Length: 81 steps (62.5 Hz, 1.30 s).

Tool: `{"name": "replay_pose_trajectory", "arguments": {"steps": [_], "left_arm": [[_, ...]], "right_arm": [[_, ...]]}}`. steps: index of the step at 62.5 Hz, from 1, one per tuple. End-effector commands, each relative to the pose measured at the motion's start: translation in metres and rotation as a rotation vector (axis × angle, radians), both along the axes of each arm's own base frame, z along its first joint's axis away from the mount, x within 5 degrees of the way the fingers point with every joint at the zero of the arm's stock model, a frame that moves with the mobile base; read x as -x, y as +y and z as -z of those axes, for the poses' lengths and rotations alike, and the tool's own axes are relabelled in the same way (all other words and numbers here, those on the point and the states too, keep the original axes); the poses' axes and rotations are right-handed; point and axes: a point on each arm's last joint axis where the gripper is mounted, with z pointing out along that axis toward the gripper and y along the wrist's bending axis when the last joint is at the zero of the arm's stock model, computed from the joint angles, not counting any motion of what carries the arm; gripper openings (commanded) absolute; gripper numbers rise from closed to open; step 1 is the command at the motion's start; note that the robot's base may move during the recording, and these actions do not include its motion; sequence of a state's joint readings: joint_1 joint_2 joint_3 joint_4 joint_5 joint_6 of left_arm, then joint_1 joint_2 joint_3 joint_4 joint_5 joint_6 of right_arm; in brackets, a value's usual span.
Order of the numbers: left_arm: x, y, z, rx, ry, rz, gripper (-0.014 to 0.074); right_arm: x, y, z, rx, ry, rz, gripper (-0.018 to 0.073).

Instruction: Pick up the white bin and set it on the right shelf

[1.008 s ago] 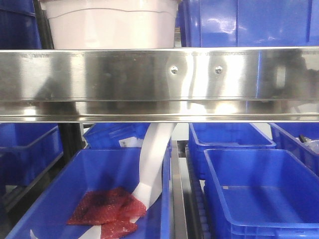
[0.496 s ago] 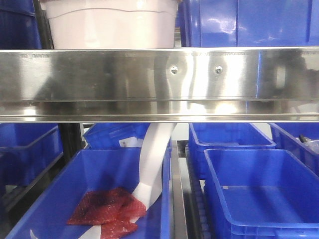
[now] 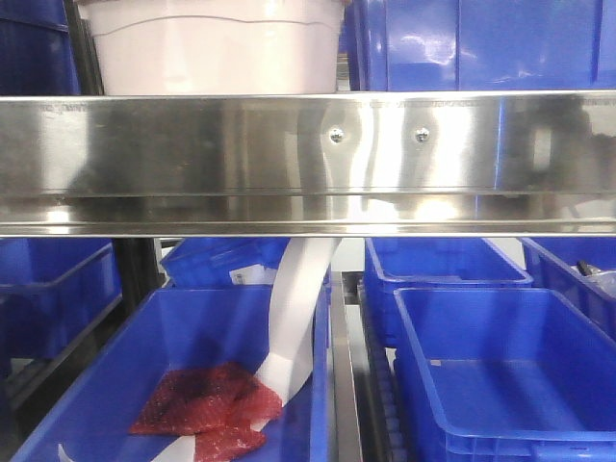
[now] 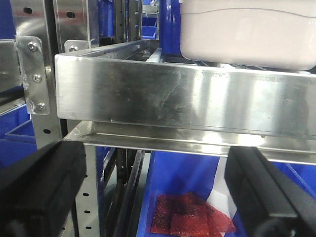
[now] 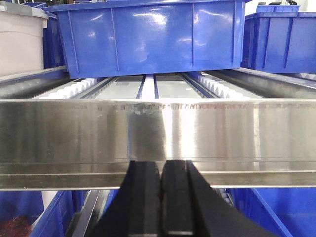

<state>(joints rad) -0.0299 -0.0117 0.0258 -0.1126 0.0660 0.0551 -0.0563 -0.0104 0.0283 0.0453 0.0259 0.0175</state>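
Steel fills the middle of the front view: the right shelf (image 3: 192,159) shows its broad mirror-like front rail running edge to edge, with two small screws (image 3: 336,136) near its centre. At upper left, the white bin (image 3: 217,53) sits on that tier, just behind the rail, a curved ridge across its side. To its right on the same level stands a blue crate (image 3: 481,43). Below the rail, on the left, an open blue crate (image 3: 115,385) holds red bubble-wrap pouches (image 3: 207,414) and a white strip (image 3: 294,318) leaning up out of it. Further right another open blue crate (image 3: 510,375) sits alongside.

In the left wrist view, the left gripper (image 4: 153,192) hangs below the rail with its black fingers (image 4: 39,192) spread wide, holding nothing; the white bin (image 4: 247,34) rests on the rollers above and to the right, apart from them.

In the right wrist view, the right gripper (image 5: 160,202) sits just under the rail, fingers (image 5: 143,197) pressed together with nothing between. Above, a blue crate (image 5: 153,37) stands on the roller track (image 5: 69,90), and the white bin's edge (image 5: 22,42) shows at far left.
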Motion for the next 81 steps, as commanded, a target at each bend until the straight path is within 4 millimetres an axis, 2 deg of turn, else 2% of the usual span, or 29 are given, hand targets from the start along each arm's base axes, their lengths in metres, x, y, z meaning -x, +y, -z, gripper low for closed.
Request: {"name": "replay_pose_trajectory", "arguments": {"steps": [1, 81], "left_arm": [[0.0, 0.0006, -0.0009, 0.011, -0.078, -0.004, -0.0117], [0.0, 0.0006, -0.0009, 0.011, -0.078, -0.004, -0.0117]], "right_arm": [[0.0015, -0.0005, -0.0093, 0.019, -0.096, 0.01, 0.0069], [0.0015, -0.0005, -0.0093, 0.019, -0.096, 0.01, 0.0069]]}}
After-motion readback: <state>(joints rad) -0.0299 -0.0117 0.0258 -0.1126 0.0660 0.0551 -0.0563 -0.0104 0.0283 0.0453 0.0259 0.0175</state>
